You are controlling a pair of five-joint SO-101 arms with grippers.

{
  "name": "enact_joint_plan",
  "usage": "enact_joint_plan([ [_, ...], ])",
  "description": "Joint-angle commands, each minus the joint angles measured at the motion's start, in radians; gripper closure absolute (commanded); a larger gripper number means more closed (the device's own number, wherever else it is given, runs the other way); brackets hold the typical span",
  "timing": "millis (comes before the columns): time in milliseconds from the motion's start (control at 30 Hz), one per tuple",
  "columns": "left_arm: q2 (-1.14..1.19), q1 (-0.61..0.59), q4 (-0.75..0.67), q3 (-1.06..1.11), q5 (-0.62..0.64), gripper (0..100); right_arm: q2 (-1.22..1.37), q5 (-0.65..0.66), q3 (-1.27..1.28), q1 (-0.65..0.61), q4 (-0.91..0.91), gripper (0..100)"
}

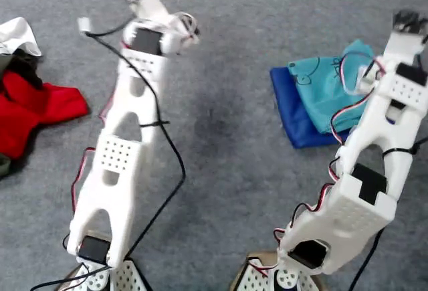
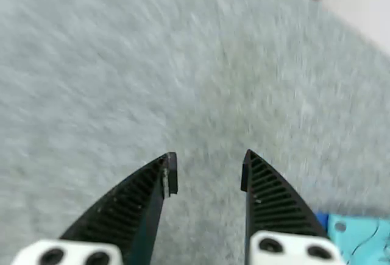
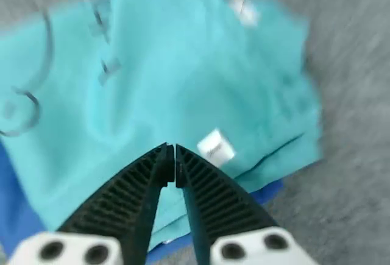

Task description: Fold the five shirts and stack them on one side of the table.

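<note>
The teal shirt (image 3: pixel 183 64) lies folded on the blue shirt (image 1: pixel 294 120) at the right of the counter (image 1: pixel 221 137); the red shirt (image 1: pixel 37 110) is heaped at the left. The right gripper (image 3: pixel 170 155) is clenched above the teal cloth, seemingly empty, and the left gripper (image 2: pixel 207 170) hangs released over the counter. The shirts look soft and limp, best pinched at a hem.

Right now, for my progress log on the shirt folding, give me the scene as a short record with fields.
stack: teal shirt lying on blue shirt, on the right arm's side
unfolded pile: red shirt, white shirt and dark garment, crumpled at the opposite edge
left gripper: open, over bare table
right gripper: shut, above the teal shirt
progress: two stacked, three not yet folded
</note>
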Motion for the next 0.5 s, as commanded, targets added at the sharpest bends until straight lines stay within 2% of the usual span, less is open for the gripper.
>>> enact_joint_plan([
  [0,-0.125,-0.044,0.041,-0.049,-0.031,82,-0.038,0.012,-0.189,-0.024,0.061,99.5],
  [467,-0.226,-0.199,0.172,-0.048,-0.052,82,0.39,0.014,-0.239,0.128,0.021,99.5],
])
